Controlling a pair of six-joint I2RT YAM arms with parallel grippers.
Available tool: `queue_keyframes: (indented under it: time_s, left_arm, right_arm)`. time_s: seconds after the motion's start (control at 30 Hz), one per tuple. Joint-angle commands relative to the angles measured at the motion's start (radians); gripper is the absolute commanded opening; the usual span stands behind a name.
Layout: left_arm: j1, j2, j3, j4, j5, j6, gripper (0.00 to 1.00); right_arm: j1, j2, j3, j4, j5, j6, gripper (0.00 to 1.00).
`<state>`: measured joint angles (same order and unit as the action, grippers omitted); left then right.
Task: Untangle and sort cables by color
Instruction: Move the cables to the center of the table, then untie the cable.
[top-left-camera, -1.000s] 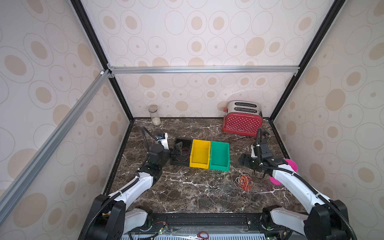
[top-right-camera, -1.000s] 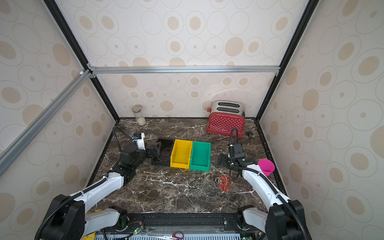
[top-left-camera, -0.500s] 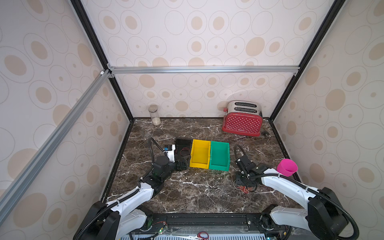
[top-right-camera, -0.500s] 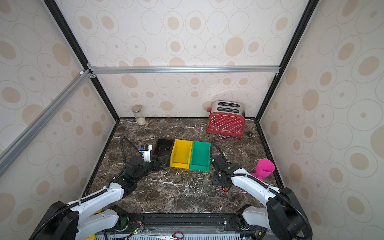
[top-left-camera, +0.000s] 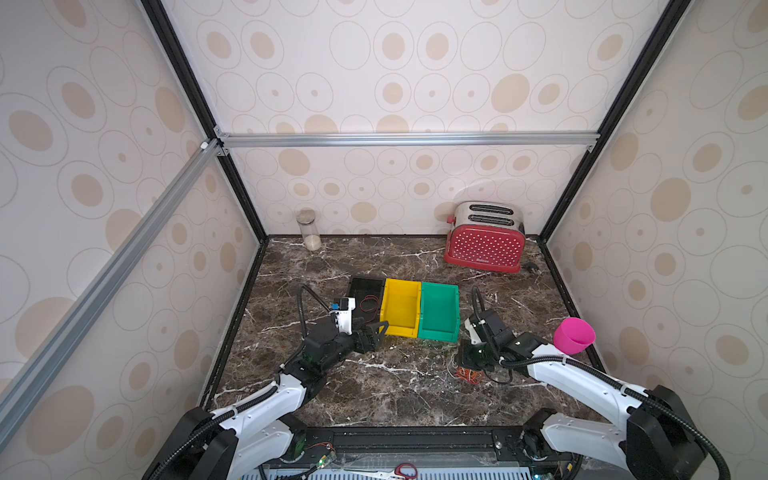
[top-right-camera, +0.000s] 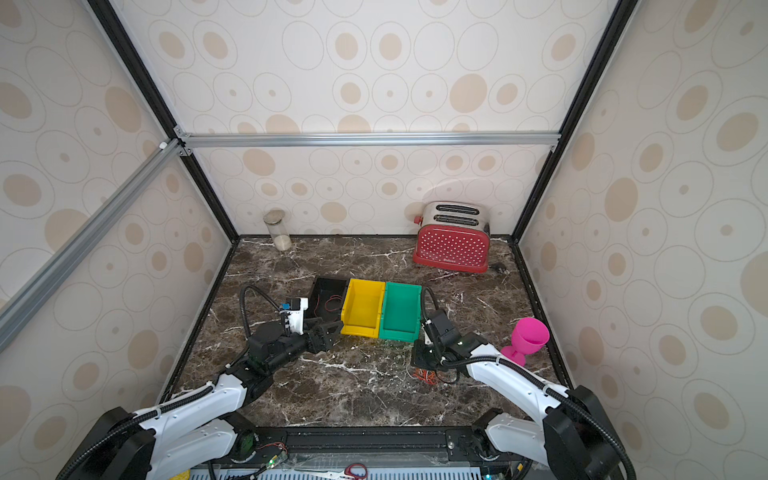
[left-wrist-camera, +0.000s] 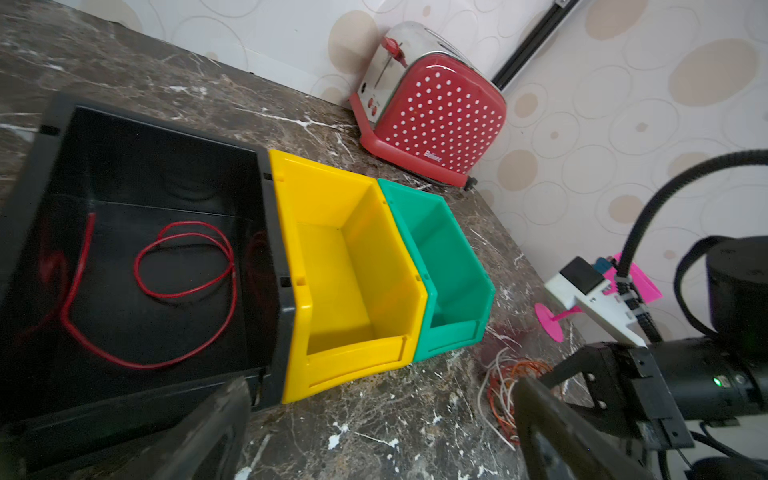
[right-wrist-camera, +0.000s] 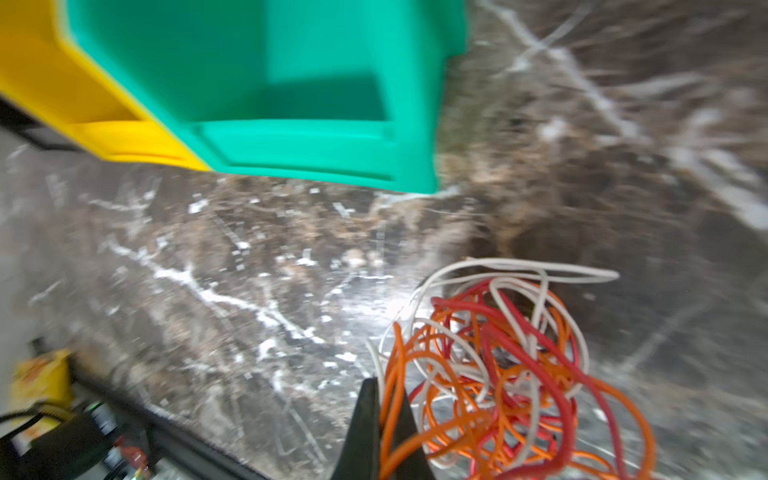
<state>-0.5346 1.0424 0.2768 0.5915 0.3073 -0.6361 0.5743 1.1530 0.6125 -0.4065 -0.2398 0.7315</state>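
A tangle of orange, red and white cables (top-left-camera: 469, 376) (top-right-camera: 428, 376) (right-wrist-camera: 498, 374) lies on the marble table, just in front of the green bin (top-left-camera: 440, 287). My right gripper (top-left-camera: 471, 359) (right-wrist-camera: 384, 419) is down at the tangle's edge, shut on an orange cable strand that runs up between its black jaws. One red cable (left-wrist-camera: 183, 266) (top-left-camera: 368, 303) lies coiled in the black bin (left-wrist-camera: 158, 133). My left gripper (top-left-camera: 374, 332) (left-wrist-camera: 382, 440) stands open and empty at the front of the black and yellow bins. The tangle (left-wrist-camera: 507, 386) shows beside its far finger.
The yellow bin (top-left-camera: 403, 283) sits between the black and green ones and holds nothing. A red dotted toaster (top-left-camera: 484, 245) stands at the back right, a glass jar (top-left-camera: 309, 232) at the back left. A pink goblet (top-left-camera: 573, 334) is close behind my right arm.
My right gripper came down and leftward onto the tangle and shut on an orange strand. My left gripper drew back from the black bin toward its front edge, staying open.
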Motion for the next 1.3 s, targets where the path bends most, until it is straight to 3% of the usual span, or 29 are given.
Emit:
queue_keyframes:
  time_s: [0.0, 0.33, 0.67, 0.97, 1.27]
  left_arm:
    - [-0.015, -0.017, -0.008, 0.057, 0.090, -0.011, 0.99]
    - [-0.023, -0.070, -0.032, 0.050, 0.158, -0.011, 0.99]
    - [-0.061, -0.049, -0.050, 0.030, 0.132, 0.000, 0.98]
    - [-0.109, 0.033, -0.053, 0.066, 0.119, -0.003, 0.94]
    - [-0.177, 0.158, -0.045, 0.171, 0.107, -0.014, 0.90]
  right_arm:
    - [0.021, 0.011, 0.017, 0.127, -0.137, -0.017, 0.00]
    - [0.127, 0.149, 0.103, 0.253, -0.231, -0.052, 0.01]
    - [0.186, 0.172, 0.187, -0.021, -0.031, -0.170, 0.33]
    - [0.189, 0.142, 0.201, -0.052, 0.043, -0.149, 0.33]
    - [0.189, 0.131, 0.227, 0.010, -0.018, -0.096, 0.38]
